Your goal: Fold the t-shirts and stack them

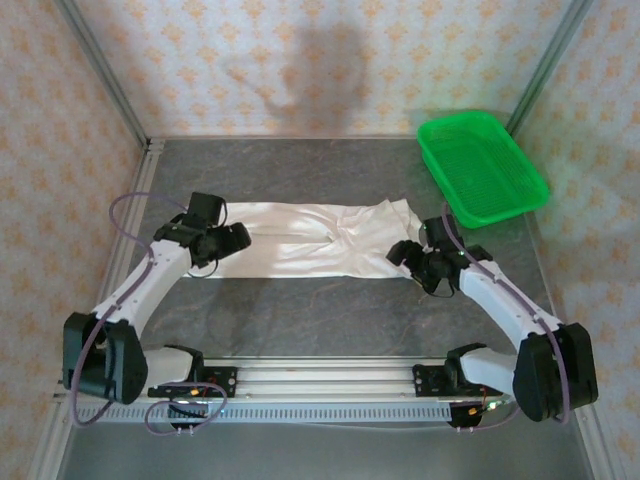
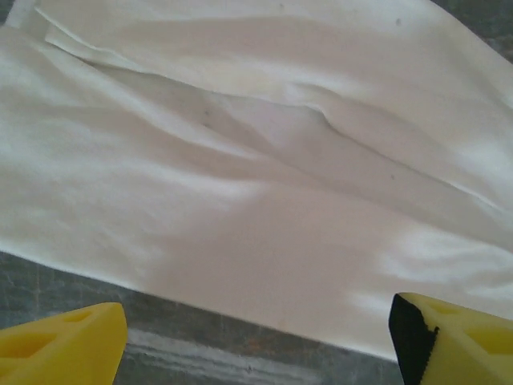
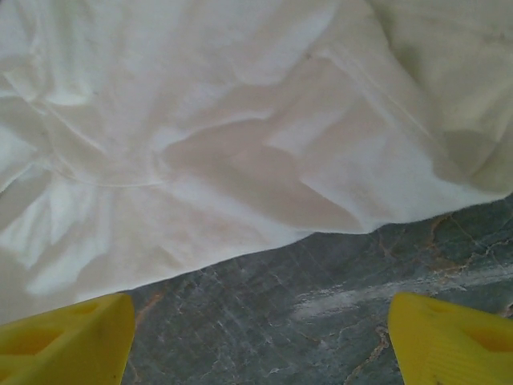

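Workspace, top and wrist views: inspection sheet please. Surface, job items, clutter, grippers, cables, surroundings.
Surface: grey marbled table, pale streaks in the right wrist view.
Job's things: one white t-shirt lying in a long band across the middle, creased toward its right end.
Clutter: green basket at the far right corner, apart from the shirt.
Grippers: left gripper open, at the shirt's near edge; right gripper open, over table just short of the shirt's edge.
Cables: purple cables looping along both arms, off the shirt.
Surroundings: patterned walls with a shadow on the back one.
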